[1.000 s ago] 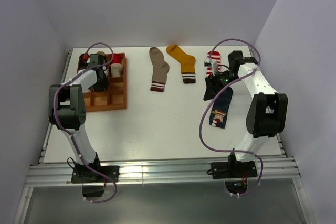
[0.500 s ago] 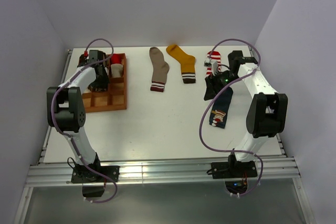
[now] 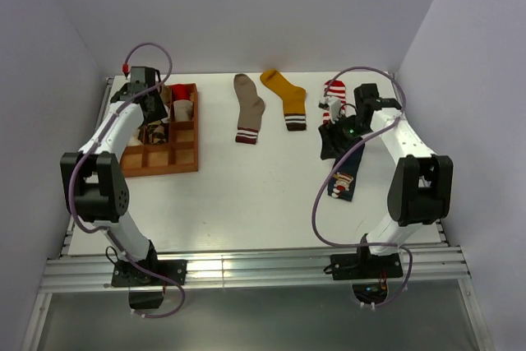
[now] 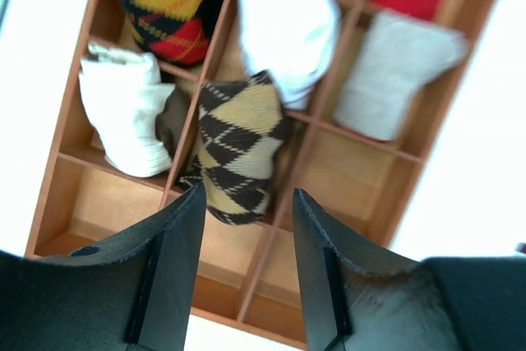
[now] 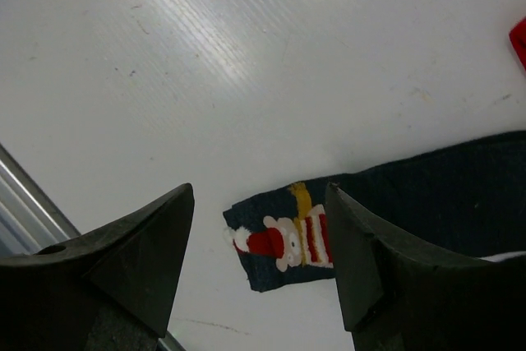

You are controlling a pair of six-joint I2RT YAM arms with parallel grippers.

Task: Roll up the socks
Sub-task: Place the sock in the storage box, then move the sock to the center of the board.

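Pale lilac walls close round a white desk (image 3: 246, 195), with a wooden grid tray (image 3: 182, 162) at its far left corner, apparently the store for finished rolls. Above the tray hovers the left hand (image 4: 248, 195), fingers apart and holding nothing, over a rolled brown-and-cream argyle sock (image 4: 238, 150) tucked in a middle compartment. At least six bundles partly fill the tray. Four lie flat right of the tray, spaced, I judge, for picking singly: a taupe sock (image 3: 248, 108), a mustard yellow sock (image 3: 286, 96), a red-and-white striped sock (image 3: 335, 90) and a navy cartoon-figure sock (image 5: 411, 203) beneath the right hand (image 5: 259, 195), fingers spread wide, empty
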